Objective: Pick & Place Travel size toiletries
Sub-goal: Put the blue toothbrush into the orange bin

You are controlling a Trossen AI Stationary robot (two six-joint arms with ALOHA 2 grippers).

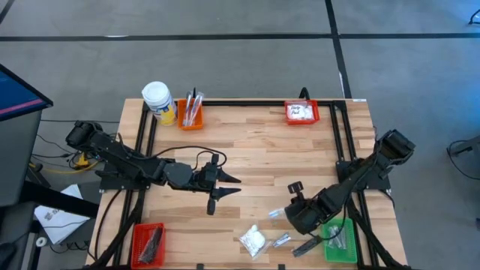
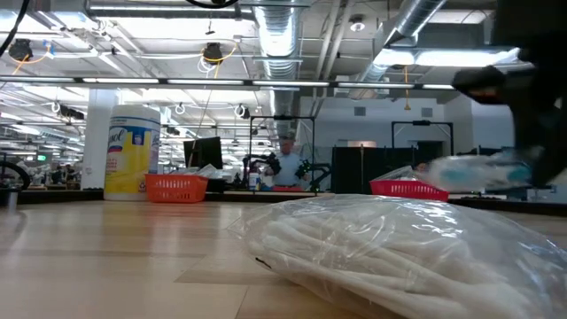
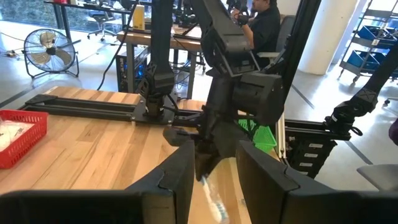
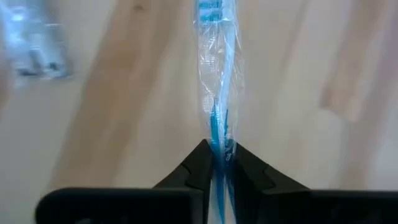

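The right gripper (image 4: 216, 163) is pinched tight on a slim white-and-blue toothbrush in a clear wrapper (image 4: 216, 68). The two dark fingers (image 4: 193, 165) squeeze it from both sides. From above, this gripper (image 1: 289, 212) is over the near right part of the wooden table (image 1: 255, 154), and the toothbrush (image 1: 277, 213) pokes out to its left.

On the table just near of it lie a white puffy plastic packet (image 1: 252, 240), a small silvery sachet (image 1: 280, 241) and a dark grey flat bar (image 1: 304, 247). A green bin (image 1: 339, 244) sits at the near right corner, touching the right arm.

The left gripper (image 1: 223, 187) waits over the middle left of the table. Its fingers (image 1: 229, 178) stand a little apart and hold nothing.

An orange bin (image 1: 190, 116) with more toothbrushes stands at the far left, beside a white-capped yellow jar (image 1: 159, 102). A red bin (image 1: 301, 112) sits far right and another red bin (image 1: 148, 244) near left.
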